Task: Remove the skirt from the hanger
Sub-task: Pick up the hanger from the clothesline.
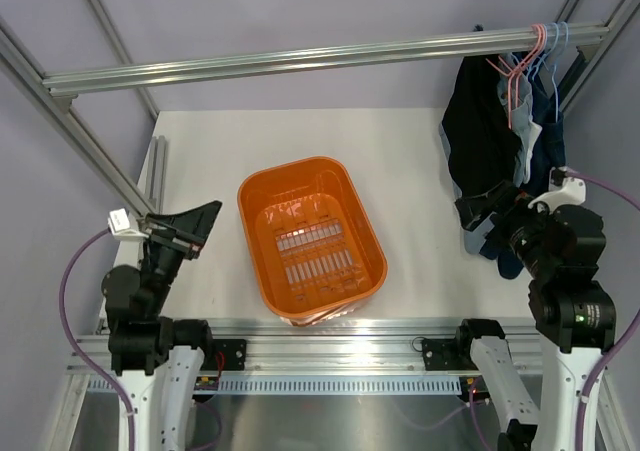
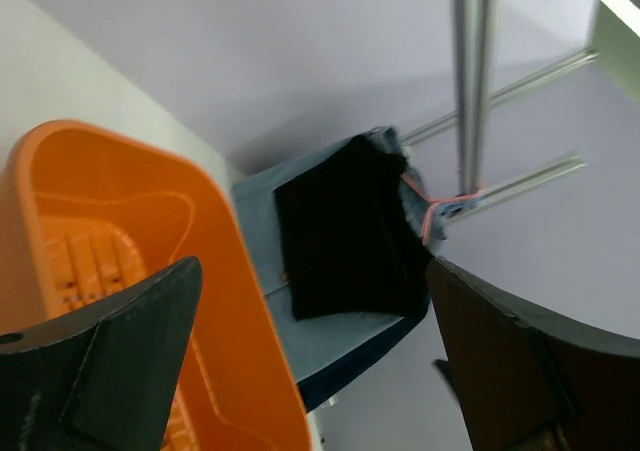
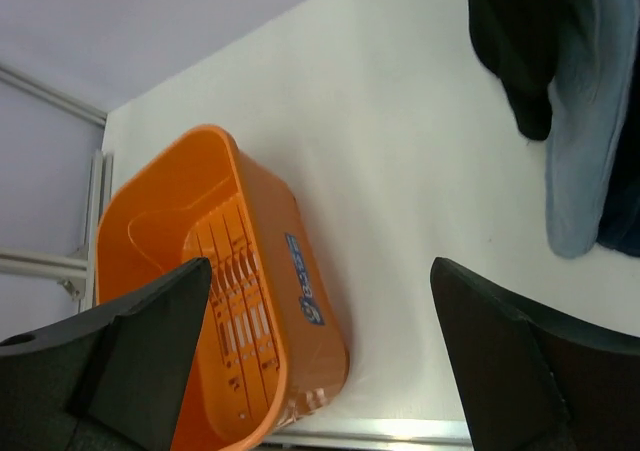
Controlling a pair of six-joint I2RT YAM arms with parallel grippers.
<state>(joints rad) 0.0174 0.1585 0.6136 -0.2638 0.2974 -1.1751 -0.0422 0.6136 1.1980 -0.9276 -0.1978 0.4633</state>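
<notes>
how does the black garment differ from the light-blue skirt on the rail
The black garment is black; the skirt is pale washed denim. In the left wrist view the black garment covers the skirt's middle. The skirt is wider and reaches lower than the black garment. Both hang from the rail at the far right.

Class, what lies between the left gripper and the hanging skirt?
An orange basket stands between the left gripper and the skirt; the top view shows it.
</notes>
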